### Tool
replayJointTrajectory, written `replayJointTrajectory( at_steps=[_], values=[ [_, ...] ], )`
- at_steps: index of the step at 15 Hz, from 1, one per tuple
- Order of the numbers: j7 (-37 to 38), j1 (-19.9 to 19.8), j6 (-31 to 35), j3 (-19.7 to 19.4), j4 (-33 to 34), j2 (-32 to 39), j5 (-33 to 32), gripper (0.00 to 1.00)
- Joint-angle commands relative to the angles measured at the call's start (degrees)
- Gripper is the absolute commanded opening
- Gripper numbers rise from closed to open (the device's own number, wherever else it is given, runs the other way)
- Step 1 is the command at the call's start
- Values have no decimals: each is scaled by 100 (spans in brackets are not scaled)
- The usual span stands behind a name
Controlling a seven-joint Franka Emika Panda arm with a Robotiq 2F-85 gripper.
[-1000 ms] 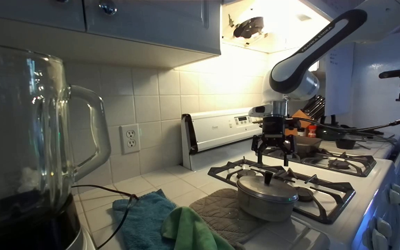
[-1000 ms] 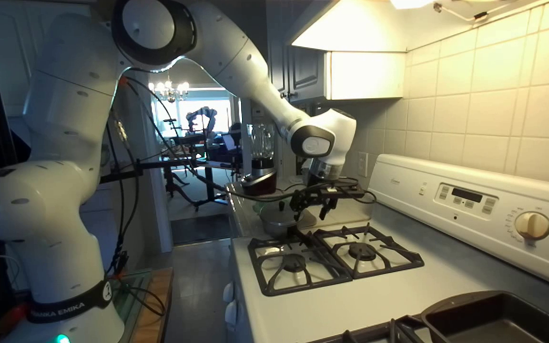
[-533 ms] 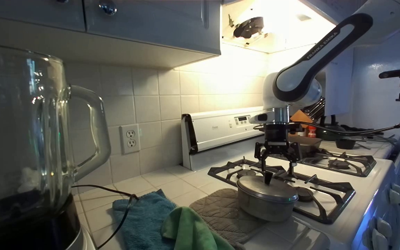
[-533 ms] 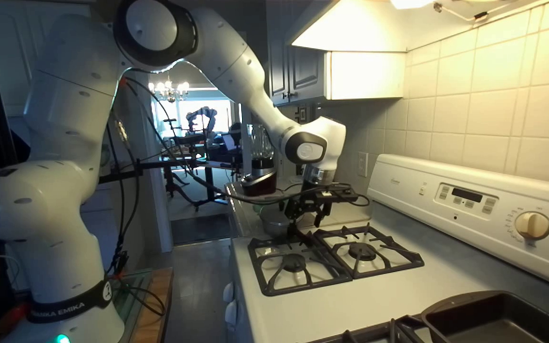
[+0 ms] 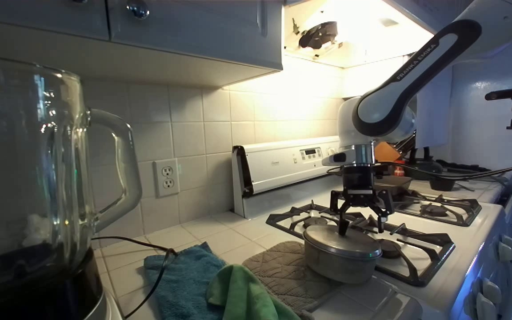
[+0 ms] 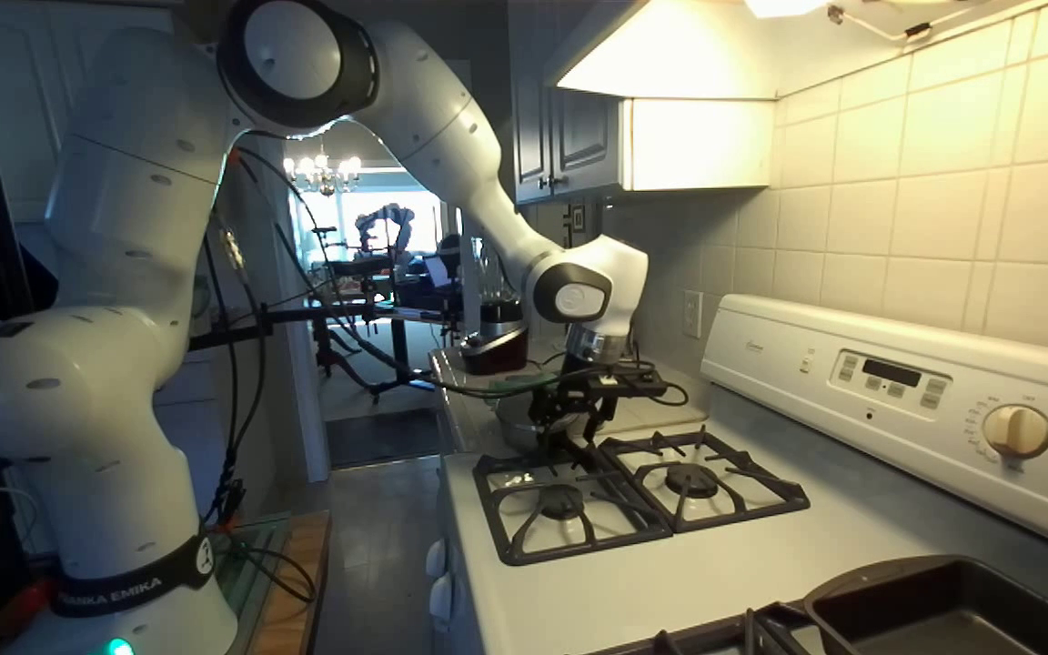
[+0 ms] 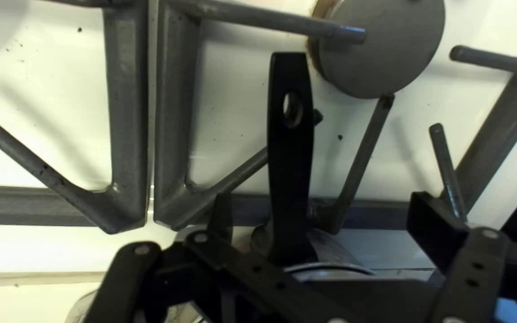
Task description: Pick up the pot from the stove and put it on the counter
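Currently poised with the gripper pointed down over the burner grates of the stove, spreading both fingers well apart. Lined up, in the wrist view, with the black handle between those fingers, showing a gap on either side; cannot tell whether level with it or above. Just beside the gripper and lower, at the handle's end, find the pot, upright under its lid. Placed at the seam between stove and counter, partly on the quilted mat. Look left of the gripper in an exterior view for a blue towel, partly covered by a green cloth. Right of the gripper in an exterior view, notice a dark baking pan.
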Motion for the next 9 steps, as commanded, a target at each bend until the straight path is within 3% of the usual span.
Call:
replayJointTrajectory(
  at_steps=[1,9],
  values=[
    [13,-71,186,142,-207,-83,167,100],
    [222,-56,143,168,-82,99,243,100]
  ],
)
